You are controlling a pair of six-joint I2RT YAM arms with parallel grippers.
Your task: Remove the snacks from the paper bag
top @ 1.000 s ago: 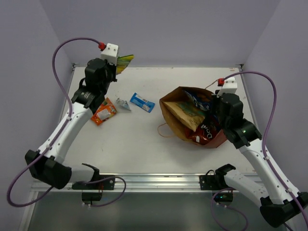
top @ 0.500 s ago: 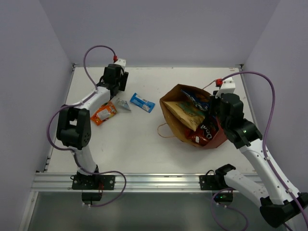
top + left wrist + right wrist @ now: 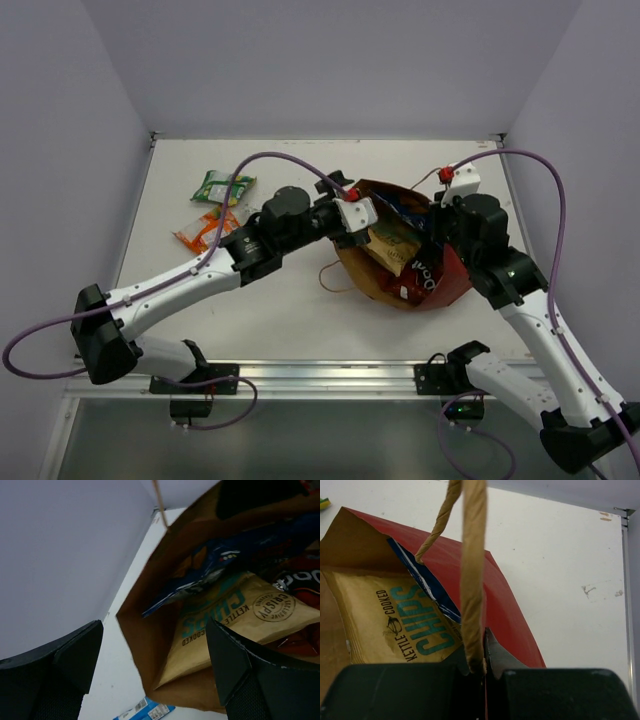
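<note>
White counter, boxed in by pale lilac walls, is carrying everything. Left fingers are standing wide apart, gripping nothing, at the open mouth of the tall brown kraft paper bag with red outer faces, which is sitting right of centre. Right fingers are pinching together on its thin twisted-paper loop handle. Inside, a blue bag is overlapping a tan chip bag with teal print, beside a red-orange packet. A small blue pack is lying just outside. Far left, a small green packet and an orange packet are lying near each other.
</note>
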